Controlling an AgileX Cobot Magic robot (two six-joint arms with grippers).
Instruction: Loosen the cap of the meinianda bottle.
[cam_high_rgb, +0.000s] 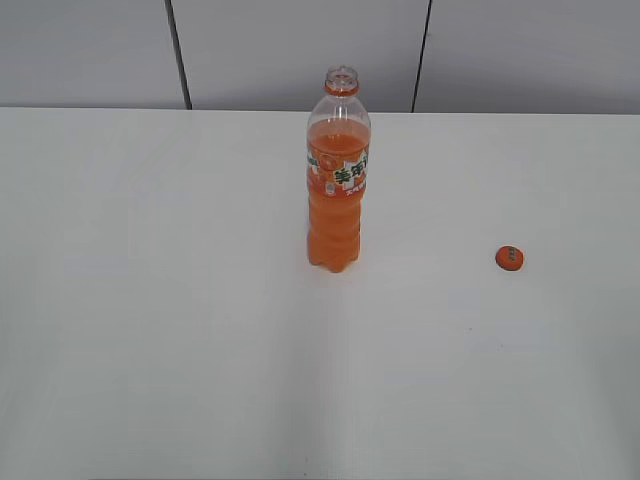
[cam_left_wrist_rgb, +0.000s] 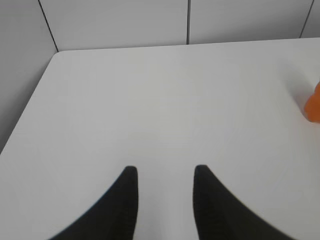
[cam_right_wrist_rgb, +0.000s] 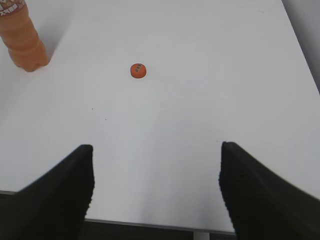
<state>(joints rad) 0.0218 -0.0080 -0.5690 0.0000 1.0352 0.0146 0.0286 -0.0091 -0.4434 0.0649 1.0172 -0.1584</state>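
The bottle (cam_right_wrist_rgb: 20, 42) is cut off at the top edge in the right wrist view; at the left wrist view's right edge only an orange sliver (cam_left_wrist_rgb: 314, 107) shows. The cap's (cam_high_rgb: 509, 258) logo is too small to read.

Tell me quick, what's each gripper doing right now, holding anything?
Left gripper: fingers partly open, holding nothing, over bare table.
Right gripper: fingers wide open, holding nothing; the cap lies on the table ahead of it.

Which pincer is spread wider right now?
The right pincer: its fingers stand far apart above the table. The left pincer shows a much narrower gap. Both are empty.
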